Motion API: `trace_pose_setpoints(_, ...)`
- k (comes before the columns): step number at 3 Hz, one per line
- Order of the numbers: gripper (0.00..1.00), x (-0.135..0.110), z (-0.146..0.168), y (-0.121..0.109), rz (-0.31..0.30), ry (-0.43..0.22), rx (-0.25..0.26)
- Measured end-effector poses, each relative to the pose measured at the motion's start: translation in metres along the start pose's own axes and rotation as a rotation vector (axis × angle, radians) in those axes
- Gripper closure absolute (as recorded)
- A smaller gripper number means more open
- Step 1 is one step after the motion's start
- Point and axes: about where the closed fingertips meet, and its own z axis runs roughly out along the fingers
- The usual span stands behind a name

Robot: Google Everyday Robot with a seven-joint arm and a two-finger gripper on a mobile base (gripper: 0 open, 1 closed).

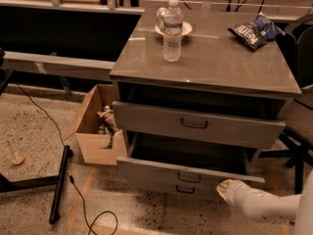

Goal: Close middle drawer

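Middle drawer (156,168) stands pulled out below the taller-fronted drawer (195,126), its low front toward us with the small wire handle (188,177) at its centre. The pincer (226,188) sits low at the near right, just beside that front's right end (apart or together, I cannot tell). On the table (220,65) are a water bottle (172,33) and a blue snack bag (254,29), with no lettering readable on either. A cardboard box (95,136) crowds the left side, and there is open speckled floor (34,131) beyond it.
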Motion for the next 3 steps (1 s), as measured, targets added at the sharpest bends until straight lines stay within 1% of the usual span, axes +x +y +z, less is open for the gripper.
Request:
trace_pose_setpoints(1, 1.00, -0.002, 0.003, -0.021, -0.036, 0.001, 0.027)
trace_pose_setpoints(3, 1.00, -0.019, 0.017, -0.054, -0.094, -0.032, 0.068)
